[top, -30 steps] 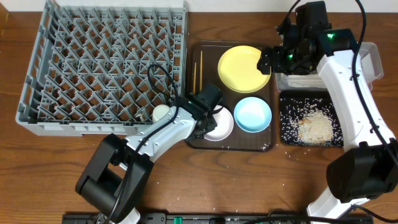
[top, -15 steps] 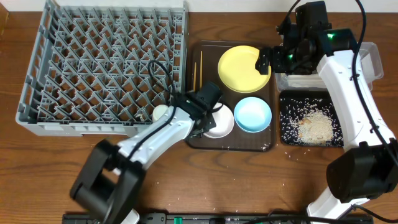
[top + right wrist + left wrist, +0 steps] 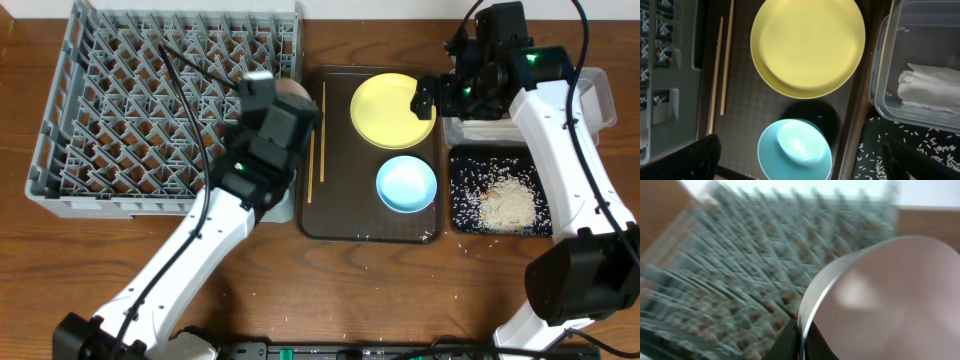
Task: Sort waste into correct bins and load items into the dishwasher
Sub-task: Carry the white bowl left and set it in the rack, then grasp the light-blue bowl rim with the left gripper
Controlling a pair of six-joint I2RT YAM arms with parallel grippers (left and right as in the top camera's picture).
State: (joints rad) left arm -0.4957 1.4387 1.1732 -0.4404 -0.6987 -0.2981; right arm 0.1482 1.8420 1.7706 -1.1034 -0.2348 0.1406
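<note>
My left gripper (image 3: 801, 332) is shut on the rim of the white bowl (image 3: 890, 305), which it holds raised and tilted. Seen from overhead, this gripper (image 3: 285, 105) and the bowl (image 3: 293, 89) are over the right edge of the grey dishwasher rack (image 3: 150, 100). My right gripper (image 3: 800, 160) is open and holds nothing. It hovers above the brown tray at the right edge of the yellow plate (image 3: 807, 45). The chopsticks (image 3: 316, 130) lie along the tray's left side. A crumpled napkin (image 3: 930, 87) sits in the clear tub (image 3: 600, 95). Rice is piled in the black tray (image 3: 462, 215).
The brown serving tray (image 3: 340, 215) lies between the rack and the two bins. Stray rice grains dot the wooden table (image 3: 400, 290) near its front edge. The left arm's forearm crosses the rack's front right corner.
The left gripper closed on the white bowl, lifted it off the brown tray and carried it up and left to the rack's right edge. The right arm stayed still.
</note>
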